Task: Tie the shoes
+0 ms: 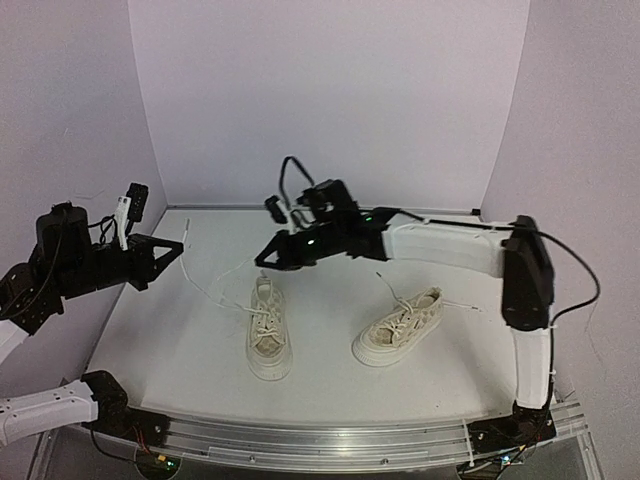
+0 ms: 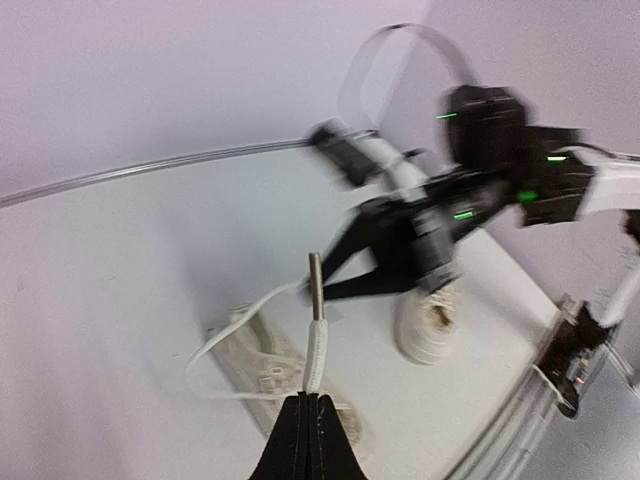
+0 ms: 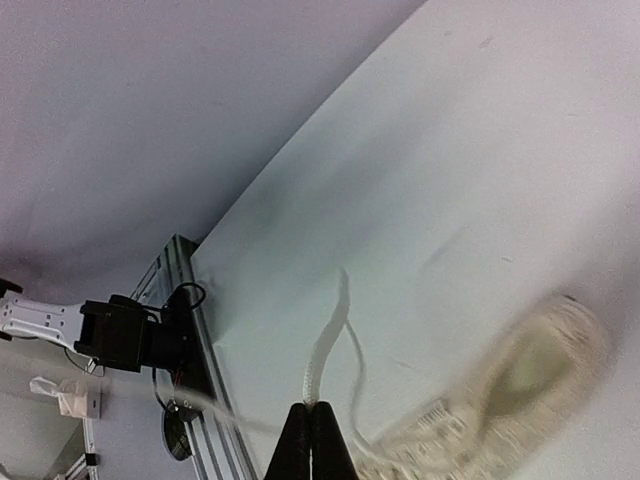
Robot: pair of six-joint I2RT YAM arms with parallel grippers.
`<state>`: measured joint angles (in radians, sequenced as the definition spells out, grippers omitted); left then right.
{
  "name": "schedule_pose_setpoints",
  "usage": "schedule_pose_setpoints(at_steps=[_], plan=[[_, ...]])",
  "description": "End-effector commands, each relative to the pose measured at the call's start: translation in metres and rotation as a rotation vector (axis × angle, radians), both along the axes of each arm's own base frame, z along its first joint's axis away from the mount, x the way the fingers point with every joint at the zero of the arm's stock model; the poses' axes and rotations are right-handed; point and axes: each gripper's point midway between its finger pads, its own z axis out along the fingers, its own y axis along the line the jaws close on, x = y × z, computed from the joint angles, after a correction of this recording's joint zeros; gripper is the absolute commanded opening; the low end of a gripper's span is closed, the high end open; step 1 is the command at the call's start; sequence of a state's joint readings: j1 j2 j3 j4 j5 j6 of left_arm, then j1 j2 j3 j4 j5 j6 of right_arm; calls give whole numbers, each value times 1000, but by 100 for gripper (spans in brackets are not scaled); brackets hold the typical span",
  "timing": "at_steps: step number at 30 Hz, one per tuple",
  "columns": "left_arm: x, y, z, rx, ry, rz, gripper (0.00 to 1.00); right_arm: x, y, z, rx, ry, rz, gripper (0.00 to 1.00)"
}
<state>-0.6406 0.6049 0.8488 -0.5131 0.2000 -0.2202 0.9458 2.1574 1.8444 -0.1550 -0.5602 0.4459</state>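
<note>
Two shoes sit on the desk [image 1: 330,400] in the top view. The left shoe [image 1: 268,340] is at about 7 o'clock from the desk's middle, with its toe towards the near edge. The right shoe [image 1: 398,328] is at about 4 o'clock, well apart from it and angled, with its toe pointing to 8 o'clock.

The left end effector [image 1: 178,247] hangs above the desk at 10 o'clock from the left shoe. In its wrist view the fingers are pressed together on a lace [image 2: 316,345], which stands up out of the tips and ends in a dark aglet. Below the grip the lace droops in a slack curve across the desk towards the left shoe.

The right end effector [image 1: 262,262] hovers at 12 o'clock from the left shoe, just above its heel, with its arm reaching in from 3 o'clock. Its wrist view shows the fingers closed tight on a second lace [image 3: 312,378], which trails down towards a blurred shoe at 4 o'clock in that view. From the top view it seems to belong to the left shoe too, though the thin line is hard to follow.

The right shoe's laces lie loose on the desk. One end reaches towards 11 o'clock and the other towards 3 o'clock, and neither end effector touches them.
</note>
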Motion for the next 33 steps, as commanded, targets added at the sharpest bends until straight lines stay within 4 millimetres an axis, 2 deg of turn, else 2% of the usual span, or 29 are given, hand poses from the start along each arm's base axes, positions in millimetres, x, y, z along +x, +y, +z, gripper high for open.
schedule_pose_setpoints(at_steps=[1,4,9,12,20,23,26,29,31,33], plan=[[51,56,-4,81,54,451,0,52,-106,105,119,-197,-299,0],[62,76,-17,127,94,597,0,57,-167,94,64,-202,-436,0],[59,111,-24,157,110,777,0,45,-238,70,-37,-204,-599,0],[53,123,-28,173,115,817,0,35,-274,59,-79,-202,-681,0],[54,122,-58,229,172,824,0,26,-330,21,-243,-196,-829,0],[56,124,-60,225,164,838,0,23,-353,19,-267,-201,-898,0],[67,112,-74,242,192,795,0,19,-356,18,-254,-194,-887,0],[86,84,-111,252,285,693,0,15,-327,1,-209,-128,-759,0],[95,63,-142,247,367,618,0,12,-306,-13,-155,-72,-676,0],[100,46,-168,243,431,559,0,9,-292,-25,-115,-27,-627,0]])
